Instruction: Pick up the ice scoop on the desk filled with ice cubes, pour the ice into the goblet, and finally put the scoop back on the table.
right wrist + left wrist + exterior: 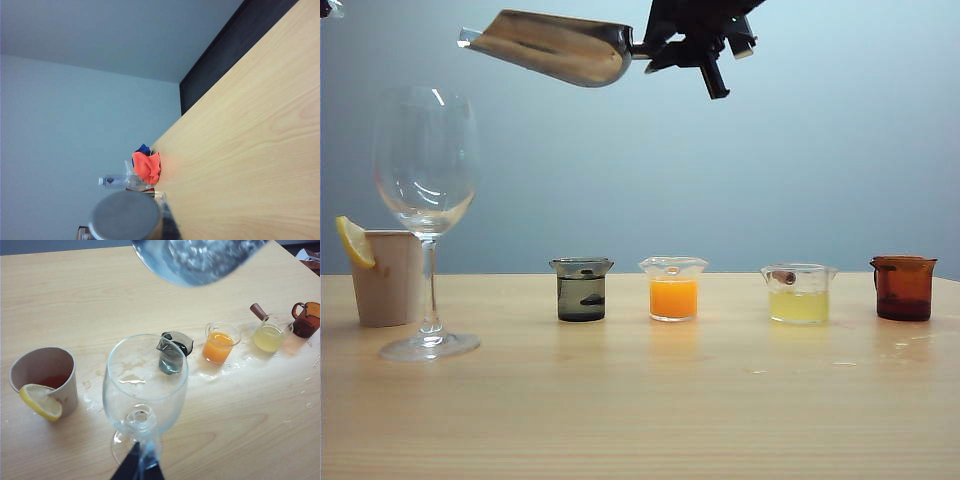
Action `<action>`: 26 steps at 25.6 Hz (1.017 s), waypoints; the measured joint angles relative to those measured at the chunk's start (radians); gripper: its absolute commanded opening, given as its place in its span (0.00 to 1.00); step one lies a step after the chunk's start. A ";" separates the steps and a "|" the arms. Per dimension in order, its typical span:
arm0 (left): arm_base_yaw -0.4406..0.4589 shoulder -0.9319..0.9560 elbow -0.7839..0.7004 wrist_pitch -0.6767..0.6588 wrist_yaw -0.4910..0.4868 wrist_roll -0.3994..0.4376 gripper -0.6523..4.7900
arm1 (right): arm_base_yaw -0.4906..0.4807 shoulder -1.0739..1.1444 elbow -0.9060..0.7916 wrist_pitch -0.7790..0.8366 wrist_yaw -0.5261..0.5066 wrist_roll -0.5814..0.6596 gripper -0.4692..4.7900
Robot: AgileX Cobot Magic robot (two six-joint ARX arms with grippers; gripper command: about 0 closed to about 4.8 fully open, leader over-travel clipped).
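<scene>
The tall clear goblet (427, 215) is standing near the front-left part of the light wooden table (650, 420), its mouth open upward so ice can fall in; a beige cup with a lemon slice (385, 275) is sitting just beside it. Behind, a row of small glass beakers (672, 288) is leaving free wood in front. High above, the right gripper (665, 48) is pinching the handle of the shiny silver metal ice scoop (555, 45), tipping its lip toward the goblet. The ice cubes (200, 252) are lying inside. The left gripper (138, 467) is raised near the goblet; I cannot tell its opening.
</scene>
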 measured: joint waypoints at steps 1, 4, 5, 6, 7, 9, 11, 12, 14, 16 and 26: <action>0.000 0.000 0.000 0.000 0.000 0.000 0.11 | 0.002 0.013 0.026 -0.016 -0.002 -0.003 0.07; 0.000 0.000 0.000 0.000 0.000 0.000 0.11 | 0.008 0.048 0.091 -0.083 -0.021 -0.034 0.07; 0.000 0.000 0.000 0.000 0.000 0.000 0.11 | 0.008 0.048 0.091 -0.095 -0.022 -0.041 0.07; 0.000 0.000 0.000 0.000 0.000 0.000 0.11 | 0.008 0.048 0.091 -0.101 -0.029 -0.051 0.07; 0.000 0.000 0.000 0.000 0.000 0.000 0.11 | 0.008 0.048 0.091 -0.103 -0.033 -0.056 0.07; 0.000 0.000 0.000 0.000 0.000 0.000 0.11 | 0.010 0.048 0.092 -0.102 -0.037 -0.075 0.07; 0.000 0.000 0.000 0.000 0.000 0.000 0.11 | 0.023 0.048 0.092 -0.103 -0.021 -0.091 0.07; 0.000 0.000 0.000 0.000 0.000 0.000 0.11 | 0.036 0.048 0.092 -0.102 -0.010 -0.096 0.07; 0.000 0.000 0.000 0.000 0.000 0.000 0.11 | 0.050 0.048 0.097 -0.103 -0.003 -0.106 0.07; 0.000 0.000 0.000 0.000 0.000 0.000 0.11 | 0.056 0.048 0.098 -0.098 0.001 -0.117 0.07; 0.000 0.000 0.000 0.000 0.000 0.000 0.11 | 0.064 0.048 0.097 -0.089 0.019 -0.170 0.07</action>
